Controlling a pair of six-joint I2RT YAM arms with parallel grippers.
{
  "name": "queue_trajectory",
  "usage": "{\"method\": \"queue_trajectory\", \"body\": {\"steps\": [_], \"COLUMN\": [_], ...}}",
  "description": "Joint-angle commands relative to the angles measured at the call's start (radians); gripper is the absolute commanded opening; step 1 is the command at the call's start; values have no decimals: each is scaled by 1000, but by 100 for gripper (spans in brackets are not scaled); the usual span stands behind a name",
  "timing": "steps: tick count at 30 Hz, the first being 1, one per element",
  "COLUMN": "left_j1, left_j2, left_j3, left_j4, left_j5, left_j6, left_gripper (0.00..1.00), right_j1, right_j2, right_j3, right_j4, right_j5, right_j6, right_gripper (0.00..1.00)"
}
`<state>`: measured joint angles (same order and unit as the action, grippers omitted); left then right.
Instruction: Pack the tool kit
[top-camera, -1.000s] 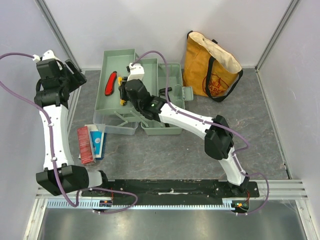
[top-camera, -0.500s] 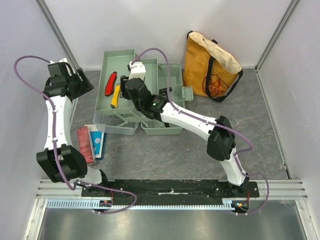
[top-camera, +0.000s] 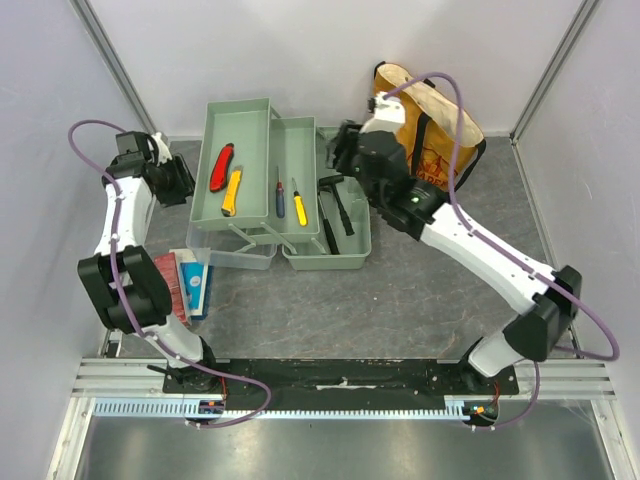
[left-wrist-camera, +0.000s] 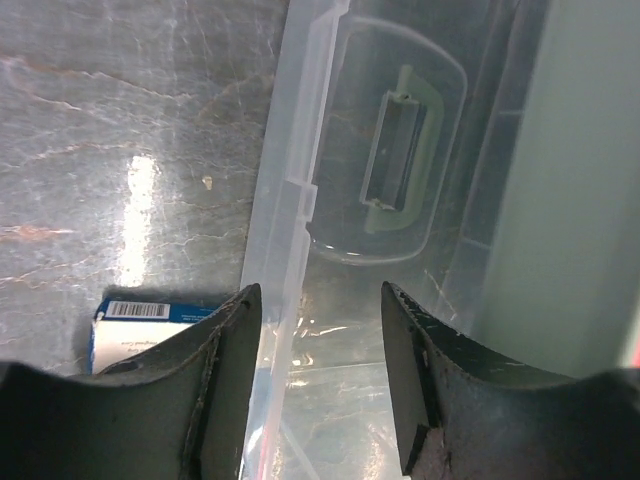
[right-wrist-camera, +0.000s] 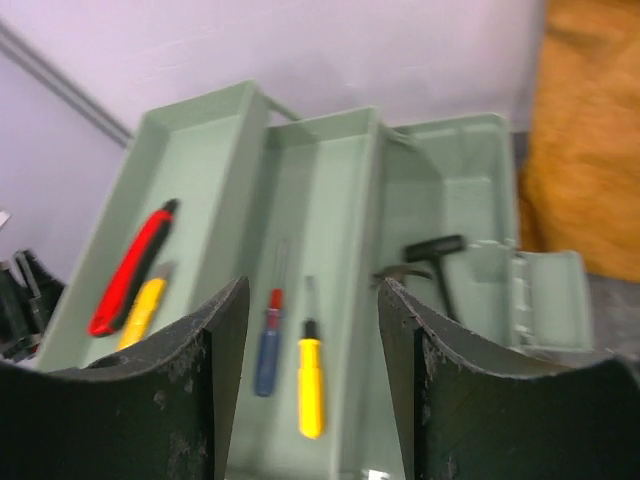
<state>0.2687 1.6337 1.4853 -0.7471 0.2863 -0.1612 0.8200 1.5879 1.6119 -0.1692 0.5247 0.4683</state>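
Note:
The sage-green toolbox (top-camera: 345, 235) stands open with its trays fanned out to the left. The far-left tray holds a red cutter (top-camera: 221, 167) and a yellow cutter (top-camera: 232, 192). The middle tray holds a blue-handled screwdriver (top-camera: 279, 200) and a yellow-handled screwdriver (top-camera: 298, 205). A black hammer (top-camera: 335, 205) lies in the base. The clear lid (top-camera: 225, 258) lies at the front left. My left gripper (top-camera: 183, 180) is open and empty beside the left tray, above the lid's edge (left-wrist-camera: 290, 200). My right gripper (top-camera: 340, 150) is open and empty, raised above the box and facing the trays (right-wrist-camera: 312, 390).
A mustard-yellow tote bag (top-camera: 425, 130) stands at the back right, close to my right arm. Flat red and blue packets (top-camera: 180, 285) lie left of the lid; the blue one shows in the left wrist view (left-wrist-camera: 150, 312). Walls close in the left, back and right.
My right arm pulled back from over the trays toward the back right, uncovering two screwdrivers in the middle tray. My left gripper moved nearer and closer to the toolbox's left side.

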Motion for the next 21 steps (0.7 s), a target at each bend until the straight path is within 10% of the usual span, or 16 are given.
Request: {"method": "queue_trajectory", "body": {"steps": [1,9,21], "left_j1": [4,3,-20], "left_j2": [54,80,103], "left_j3": [20,-17,-53], "left_j4": [6,54,61], "left_j5": [57,56,10], "left_j6": [71,110,117], "left_gripper": [54,31,44], "right_j1": [-77,-220,-338], "right_j2": [-100,-229,-295], "right_j3": [-162,-407,-576], "right_j4": [-38,-81,-111], "right_j5": [-87,-241,-342], "right_j6": [73,141,184], "right_gripper": [61,60,59]}}
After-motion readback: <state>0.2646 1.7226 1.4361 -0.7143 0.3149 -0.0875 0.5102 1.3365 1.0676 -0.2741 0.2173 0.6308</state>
